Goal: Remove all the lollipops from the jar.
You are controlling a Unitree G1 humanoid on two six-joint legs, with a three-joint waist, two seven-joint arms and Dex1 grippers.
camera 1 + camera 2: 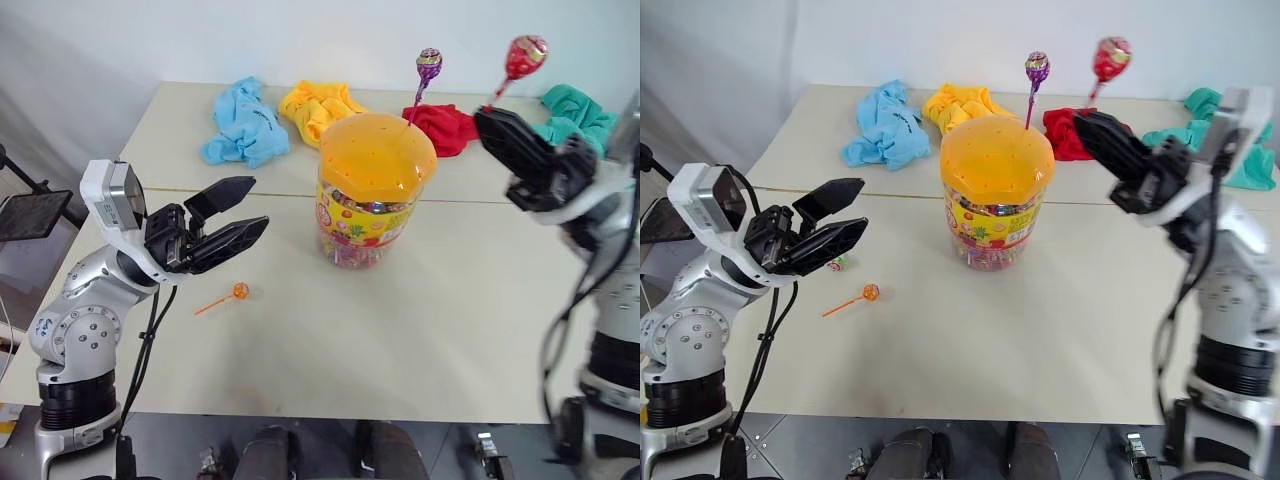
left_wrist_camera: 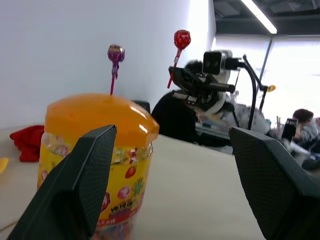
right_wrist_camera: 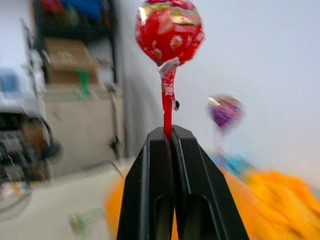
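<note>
Purple lollipop (image 2: 115, 53) in jar (image 2: 95, 150); tool (image 2: 170, 185) agape

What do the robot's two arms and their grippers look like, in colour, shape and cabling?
Both arms are silver-grey metal with rounded joints and black cables looping beside them. The left gripper has two black, tapered, wedge-shaped fingers with finely textured pads, and a white box-shaped camera module sits on its wrist. The right gripper has the same black fingers on a black wrist block.

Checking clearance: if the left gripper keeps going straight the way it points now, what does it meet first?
Most likely the jar: seen from the wrist it sits ahead between the open left gripper's fingers, toward one side. Depth is unclear, so it may only graze the jar.
</note>
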